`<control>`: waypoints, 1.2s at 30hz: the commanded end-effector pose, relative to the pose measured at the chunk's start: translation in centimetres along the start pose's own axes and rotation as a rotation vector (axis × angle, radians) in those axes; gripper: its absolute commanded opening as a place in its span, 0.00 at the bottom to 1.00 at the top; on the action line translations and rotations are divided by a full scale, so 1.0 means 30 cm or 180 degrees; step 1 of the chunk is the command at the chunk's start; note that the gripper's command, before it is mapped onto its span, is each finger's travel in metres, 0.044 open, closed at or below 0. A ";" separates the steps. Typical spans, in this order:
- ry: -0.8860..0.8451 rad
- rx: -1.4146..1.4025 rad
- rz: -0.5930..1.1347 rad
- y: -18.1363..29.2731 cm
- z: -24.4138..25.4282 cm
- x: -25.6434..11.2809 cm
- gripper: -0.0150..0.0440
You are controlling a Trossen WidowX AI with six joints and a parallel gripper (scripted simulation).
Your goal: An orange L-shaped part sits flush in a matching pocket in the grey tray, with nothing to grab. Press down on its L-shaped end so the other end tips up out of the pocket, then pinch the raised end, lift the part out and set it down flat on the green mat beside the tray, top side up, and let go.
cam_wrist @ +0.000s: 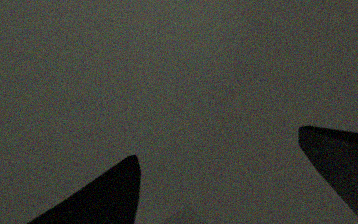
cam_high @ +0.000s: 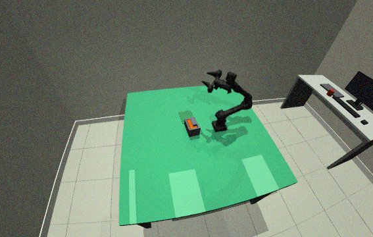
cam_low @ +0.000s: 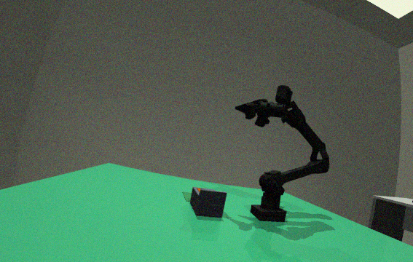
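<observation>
The orange L-shaped part (cam_high: 190,124) (cam_low: 199,190) lies in the pocket of the grey tray (cam_high: 193,132) (cam_low: 211,204), looking level with its top. In the top view its L-shaped end is at the near side of the tray, and its straight end points to the far side. The green mat (cam_high: 185,115) (cam_low: 186,196) lies flat just beyond the tray's far side, with nothing on it. My gripper (cam_high: 205,77) (cam_low: 237,108) (cam_wrist: 218,149) is wide open and empty, held high above the table and pointing roughly level. The wrist view shows only the fingertips and the wall.
The arm's base (cam_high: 219,126) (cam_low: 268,213) stands on the green table (cam_high: 153,145) (cam_low: 82,218), to the right of the tray. A white desk (cam_high: 339,106) with monitors, a keyboard and a red cup (cam_high: 330,92) stands apart at the far right.
</observation>
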State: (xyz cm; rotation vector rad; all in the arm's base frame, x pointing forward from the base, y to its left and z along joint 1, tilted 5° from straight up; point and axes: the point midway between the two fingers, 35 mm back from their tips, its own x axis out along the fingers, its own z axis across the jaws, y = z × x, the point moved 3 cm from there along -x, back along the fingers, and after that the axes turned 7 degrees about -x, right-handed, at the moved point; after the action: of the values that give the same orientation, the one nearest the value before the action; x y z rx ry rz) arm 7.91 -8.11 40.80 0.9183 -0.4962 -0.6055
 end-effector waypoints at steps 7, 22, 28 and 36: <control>0.0758 -0.1642 -0.0049 0.018 -0.196 0.099 0.62; 0.3853 -0.6479 0.1891 -0.126 -0.758 0.125 0.56; 0.4941 -0.7347 0.3580 -0.203 -0.887 0.057 0.56; 0.5700 -0.7413 0.5445 -0.261 -0.965 -0.015 0.56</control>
State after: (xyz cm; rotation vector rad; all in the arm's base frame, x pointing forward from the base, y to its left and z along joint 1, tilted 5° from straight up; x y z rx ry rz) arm 23.97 2.84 22.50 -1.2179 1.0638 0.6893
